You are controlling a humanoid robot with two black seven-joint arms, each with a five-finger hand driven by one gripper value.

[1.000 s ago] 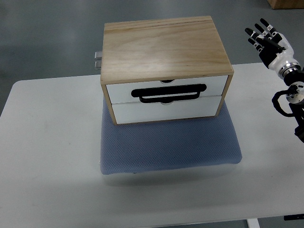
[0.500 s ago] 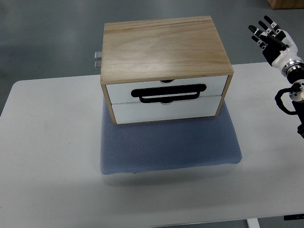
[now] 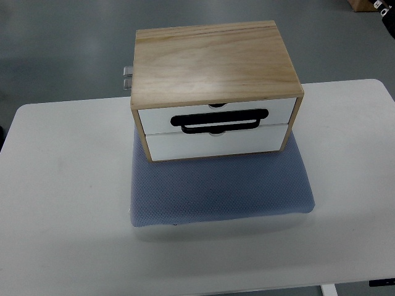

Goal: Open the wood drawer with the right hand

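The wood drawer [image 3: 216, 115] sat shut in its cabinet [image 3: 213, 58] on a blue mat [image 3: 222, 191], probably against sliding. The right hand barely showed, so I couldn't tell about fingers.

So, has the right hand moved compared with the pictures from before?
Yes. It was beside the wooden drawer box, above the table's right edge; it went up toward the top right corner and is almost out of view.

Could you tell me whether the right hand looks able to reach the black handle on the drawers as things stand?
Probably, though the right hand is barely in view. The black handle on the white drawer fronts faces the robot, unobstructed.
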